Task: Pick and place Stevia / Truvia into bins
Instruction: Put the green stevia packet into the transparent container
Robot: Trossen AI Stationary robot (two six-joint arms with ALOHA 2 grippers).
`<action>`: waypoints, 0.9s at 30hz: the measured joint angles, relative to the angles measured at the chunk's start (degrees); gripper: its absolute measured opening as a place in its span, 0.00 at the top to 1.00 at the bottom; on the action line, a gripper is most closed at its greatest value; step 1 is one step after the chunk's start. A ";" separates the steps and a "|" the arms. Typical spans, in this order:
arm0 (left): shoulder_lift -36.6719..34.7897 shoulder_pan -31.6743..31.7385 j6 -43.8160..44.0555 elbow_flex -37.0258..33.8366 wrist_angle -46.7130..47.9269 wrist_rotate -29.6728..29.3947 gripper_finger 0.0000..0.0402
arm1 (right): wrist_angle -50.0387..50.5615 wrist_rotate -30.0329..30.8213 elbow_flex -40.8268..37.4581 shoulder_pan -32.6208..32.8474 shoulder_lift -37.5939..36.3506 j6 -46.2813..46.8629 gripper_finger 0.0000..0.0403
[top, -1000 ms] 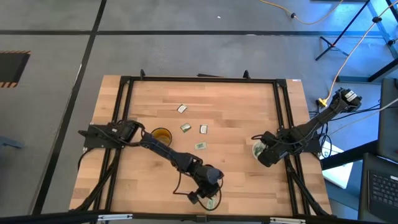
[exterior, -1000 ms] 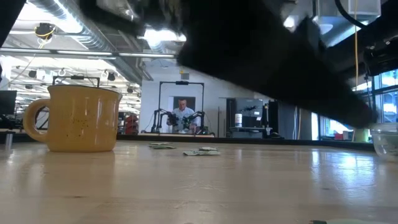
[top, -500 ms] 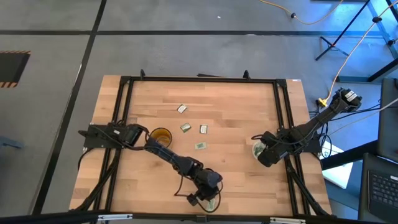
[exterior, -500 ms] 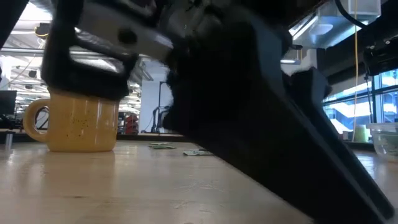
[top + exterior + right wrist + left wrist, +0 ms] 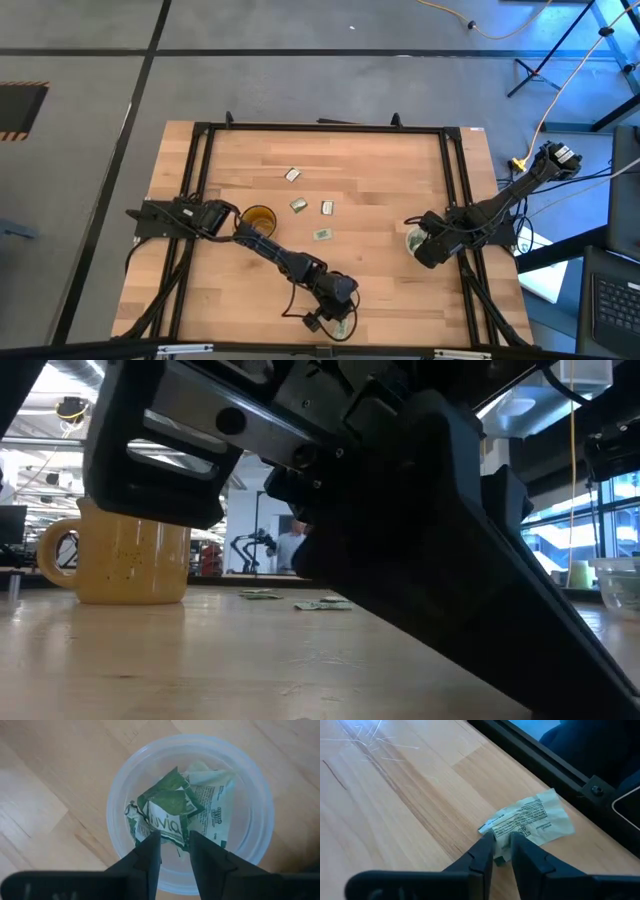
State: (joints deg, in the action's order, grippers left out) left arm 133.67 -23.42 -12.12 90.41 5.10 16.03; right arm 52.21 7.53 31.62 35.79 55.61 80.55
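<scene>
Your left gripper [image 5: 501, 851] is closing on a crumpled green-and-white paper sachet [image 5: 532, 820] between narrow jaws; your right gripper [image 5: 174, 851] hovers, jaws slightly parted, over the clear plastic cup [image 5: 260, 815].

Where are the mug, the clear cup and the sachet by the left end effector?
mug [image 5: 130, 565], low view, middle of its side wall
clear cup [image 5: 260, 820], right wrist view, bare inner wall
sachet [image 5: 537, 817], left wrist view, printed face

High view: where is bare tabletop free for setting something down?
Bare wood: the far strip beyond the loose sachets, and between them and the clear cup. Crowded: around the amber mug and the left hand at the near edge.
</scene>
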 joint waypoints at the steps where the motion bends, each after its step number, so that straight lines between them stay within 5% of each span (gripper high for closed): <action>1: 0.00 0.00 0.00 -0.02 0.02 -0.02 0.87 | 0.00 0.00 0.00 0.00 0.00 0.00 0.74; 9: -1.02 0.37 0.00 -0.22 0.55 -0.84 0.98 | 0.59 0.10 1.17 0.01 0.00 1.50 0.74; 16: -6.47 1.95 -2.36 -0.65 4.67 -6.24 0.97 | 3.10 3.61 6.34 0.04 0.00 -0.13 0.74; 21: -10.43 2.77 -3.69 -0.52 7.35 -22.69 0.98 | 2.26 9.25 8.41 0.04 0.00 -2.69 0.74; 27: -13.32 4.37 -3.69 -0.35 5.66 -46.60 0.98 | -12.46 20.81 8.41 0.02 0.13 -21.21 0.74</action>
State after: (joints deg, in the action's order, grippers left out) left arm 120.35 -19.05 -15.81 90.06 10.77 -30.57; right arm 39.75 28.34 40.03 35.81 55.75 59.34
